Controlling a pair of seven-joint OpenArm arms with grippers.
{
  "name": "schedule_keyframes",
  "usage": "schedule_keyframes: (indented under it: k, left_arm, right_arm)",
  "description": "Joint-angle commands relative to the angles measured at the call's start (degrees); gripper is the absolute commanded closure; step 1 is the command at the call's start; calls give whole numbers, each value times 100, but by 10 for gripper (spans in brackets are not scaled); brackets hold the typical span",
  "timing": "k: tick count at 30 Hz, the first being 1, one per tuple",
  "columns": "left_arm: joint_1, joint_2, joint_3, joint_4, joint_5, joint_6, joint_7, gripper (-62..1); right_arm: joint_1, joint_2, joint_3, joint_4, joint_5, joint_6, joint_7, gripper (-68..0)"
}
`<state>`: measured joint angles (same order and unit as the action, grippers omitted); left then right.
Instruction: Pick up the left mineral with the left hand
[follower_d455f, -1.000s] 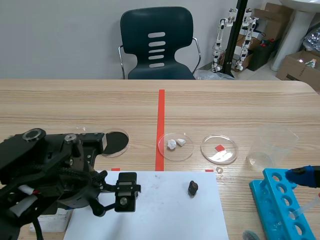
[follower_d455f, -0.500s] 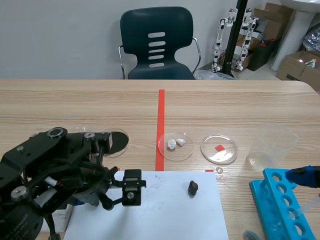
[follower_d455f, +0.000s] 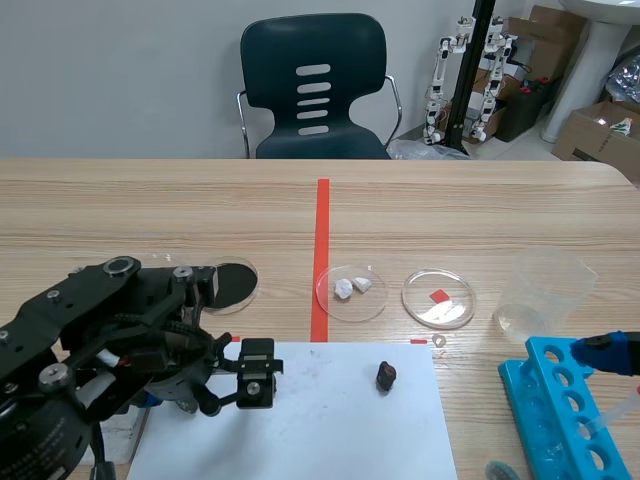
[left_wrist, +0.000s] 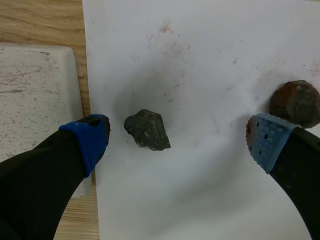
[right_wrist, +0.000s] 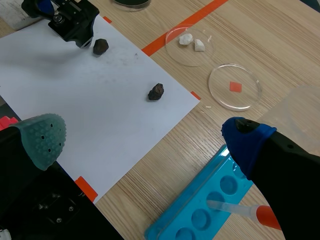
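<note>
A: Left gripper (left_wrist: 178, 141)?
B: Hanging over the white paper (left_wrist: 200, 55), spread wide, gripping nothing.
A: Left mineral (left_wrist: 147, 130)?
B: Flat on the paper, framed between the 2 blue pads (left_wrist: 92, 137), closer to the pad on the tray side, touching neither. Dark grey and jagged.
A: Around it?
B: White tray (left_wrist: 35, 95) just off the paper's edge; rusty middle mineral (left_wrist: 295, 103) farther along the paper, seen just past the other pad.
A: Right gripper (right_wrist: 144, 135)?
B: Also wide open and empty, near a blue tube rack (right_wrist: 200, 210).
A: Farther out?
B: Beyond the paper, 3 round dishes: dark dish (follower_d455f: 232, 284), clear dish (follower_d455f: 350, 305) holding 2 white lumps (follower_d455f: 352, 286), second clear dish (follower_d455f: 438, 315) holding 1 red square (follower_d455f: 439, 296). Clear beaker (follower_d455f: 545, 290) behind the rack. Past the table (follower_d455f: 150, 200), 1 dark chair (follower_d455f: 314, 85).
</note>
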<state>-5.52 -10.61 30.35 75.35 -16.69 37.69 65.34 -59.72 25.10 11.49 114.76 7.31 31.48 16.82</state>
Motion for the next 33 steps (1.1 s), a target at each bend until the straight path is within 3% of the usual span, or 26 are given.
schedule_keyframes:
  k: [1,15,22,29,33]
  left_arm:
    - [-39,42,-13,26,28,15,9,-566]
    - [-35,42,-13,22,28,11,31,-565]
    - [-35,42,-13,22,26,9,50,-360]
    - [-37,42,-13,22,26,9,55,-219]
    - [-37,42,-13,22,26,9,68,-169]
  right_arm:
    - [-11,0,-20,79,63,-4,107,-679]
    - [-11,0,-20,79,63,-4,107,-679]
    - [-11,0,-20,79,63,-4,107,-679]
    - [-11,0,-20,79,63,-4,107,-679]
    - [-11,0,-20,79,63,-4,107,-679]
